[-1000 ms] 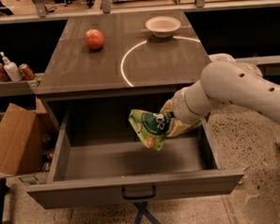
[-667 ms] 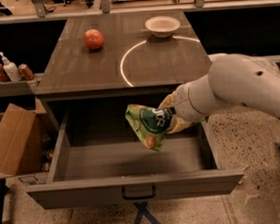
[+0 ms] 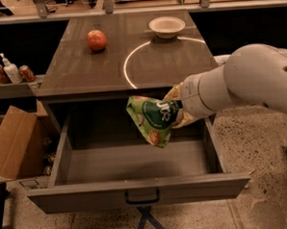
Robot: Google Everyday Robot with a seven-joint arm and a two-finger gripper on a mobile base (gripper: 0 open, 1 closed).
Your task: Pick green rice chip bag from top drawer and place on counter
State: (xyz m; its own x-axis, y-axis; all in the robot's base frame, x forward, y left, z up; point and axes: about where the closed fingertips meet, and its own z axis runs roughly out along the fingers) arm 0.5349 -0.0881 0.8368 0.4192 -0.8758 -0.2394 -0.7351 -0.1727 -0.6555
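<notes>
Above the open top drawer [image 3: 112, 164], near the middle of the view, the green rice chip bag [image 3: 151, 117] hangs in the air, clear of the drawer floor and just below the front edge of the counter [image 3: 78, 69]. The gripper [image 3: 177, 110] has come in from 3 o'clock on a thick white arm [image 3: 248, 79] and is clamped on the bag's right-hand edge. The rest of the pouch droops toward 7 o'clock.

Treat the bag as very light, soft and crinkly. Its film looks slick, and the chips inside would probably crush under a hard squeeze. Your safest hold is likely the flat sealed edge or a corner, not the puffed middle. Because it dangles loose, expect it to swing and perhaps catch on the counter lip as it rises.

Counted:
- One chip bag, one open drawer with nothing else visible inside it, and one small dark handle [image 3: 142, 198] at 6 o'clock.
- One counter marked with one white arc [image 3: 126, 64], carrying one red apple [image 3: 96, 40] at 11 o'clock and one pale bowl [image 3: 167, 26] at 1 o'clock.
- One cardboard box [image 3: 12, 142] at 9 o'clock.
- One white bottle [image 3: 10, 71] and at least two red cans [image 3: 26, 73] on a shelf at 10 o'clock.
</notes>
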